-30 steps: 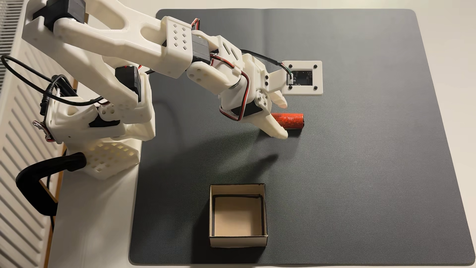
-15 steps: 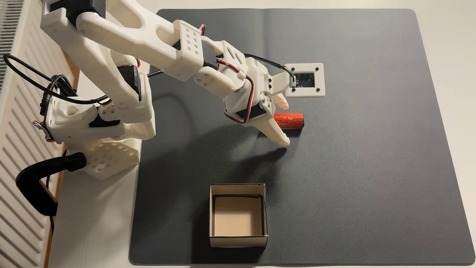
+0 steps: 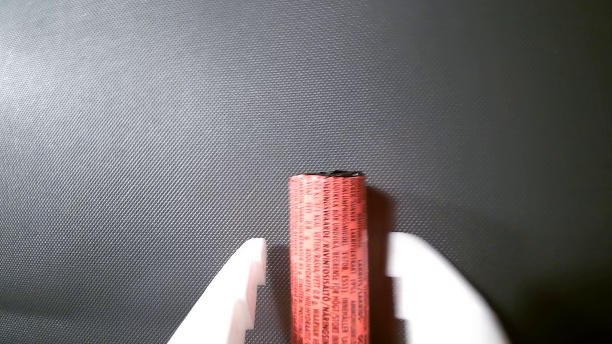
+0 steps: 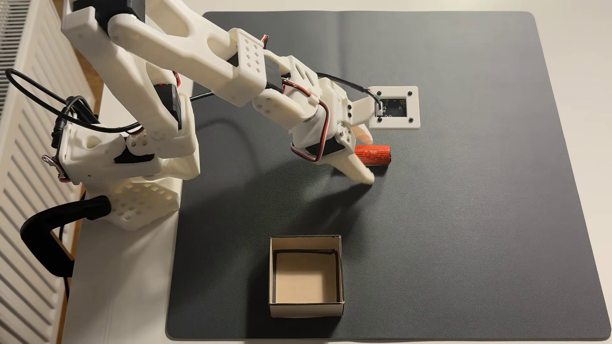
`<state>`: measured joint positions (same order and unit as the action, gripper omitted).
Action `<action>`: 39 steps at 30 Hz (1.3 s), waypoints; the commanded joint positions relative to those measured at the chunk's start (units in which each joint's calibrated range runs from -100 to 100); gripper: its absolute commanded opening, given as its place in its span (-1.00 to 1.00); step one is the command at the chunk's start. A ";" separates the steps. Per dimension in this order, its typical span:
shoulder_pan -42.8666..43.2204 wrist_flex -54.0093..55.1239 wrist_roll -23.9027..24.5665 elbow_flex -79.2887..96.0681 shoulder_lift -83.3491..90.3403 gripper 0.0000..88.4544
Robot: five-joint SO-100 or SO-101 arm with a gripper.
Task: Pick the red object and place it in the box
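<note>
The red object [image 4: 378, 155] is a small orange-red cylinder with dark print and a black end, lying on the dark mat. My white gripper [image 4: 369, 158] is open and straddles the end nearest the arm, one finger on each side. In the wrist view the red object [image 3: 329, 248] runs up from the bottom edge between the two white fingertips [image 3: 251, 258], with a dark gap on both sides; my gripper [image 3: 329, 241] is not touching it. The box [image 4: 306, 310], topless cardboard with black-lined inner edges, sits near the mat's front edge, well apart from the gripper.
A dark grey mat [image 4: 463, 215] covers most of the white table. The arm's base [image 4: 132, 165] is clamped at the left beside a white radiator [image 4: 20, 165]. Cables hang by the base. Open mat lies to the right of the box.
The arm has stretched a little farther right and down over the second. The open fingers have slid farther along the red object, which has not moved.
</note>
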<state>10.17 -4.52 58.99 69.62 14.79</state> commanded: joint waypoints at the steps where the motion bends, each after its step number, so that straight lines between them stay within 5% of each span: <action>1: -0.15 0.59 0.10 -1.63 -0.08 -0.75; 14: -1.04 -0.72 -0.01 -3.27 0.77 -0.96; 28: -3.49 -29.48 -3.66 -15.06 19.99 -0.96; 39: -15.66 -42.16 -4.91 -13.15 33.34 -0.96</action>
<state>-2.08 -44.70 54.18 57.12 44.37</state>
